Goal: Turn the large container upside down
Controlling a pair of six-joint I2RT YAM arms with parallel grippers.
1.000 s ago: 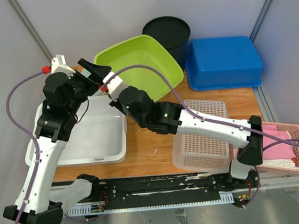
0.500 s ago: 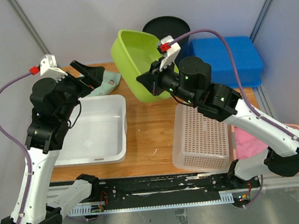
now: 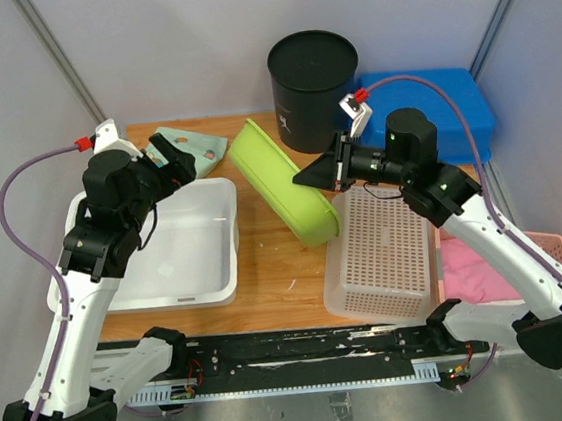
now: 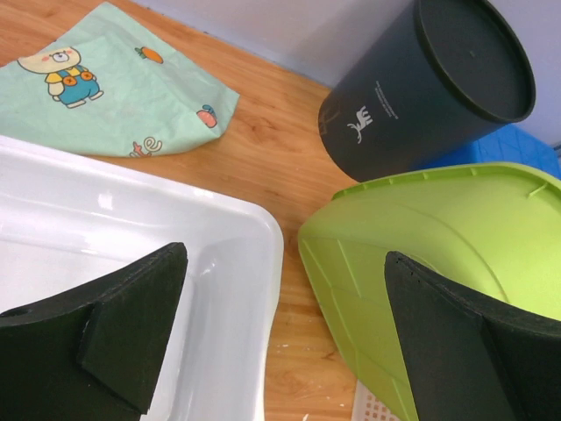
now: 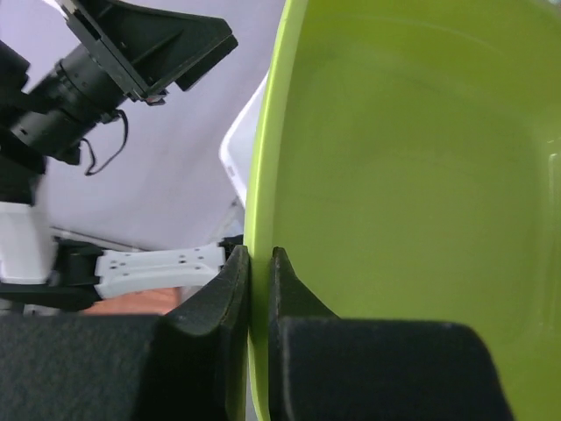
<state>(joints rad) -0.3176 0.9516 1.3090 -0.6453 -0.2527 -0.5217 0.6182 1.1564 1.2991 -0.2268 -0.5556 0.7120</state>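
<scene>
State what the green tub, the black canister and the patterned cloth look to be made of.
The green tub looks like moulded plastic: smooth, faint sheen, thin rim. The black canister is matte with a printed logo; card or plastic, unclear. The patterned cloth seems thin printed fabric, lying limp and flat.

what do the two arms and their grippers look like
The left arm and right arm share one build: white link shells, black joint housings, black bases. The left gripper and right gripper each have two matte black wedge-shaped fingers. A purple cable loops to each wrist, ending in a red plug.
</scene>
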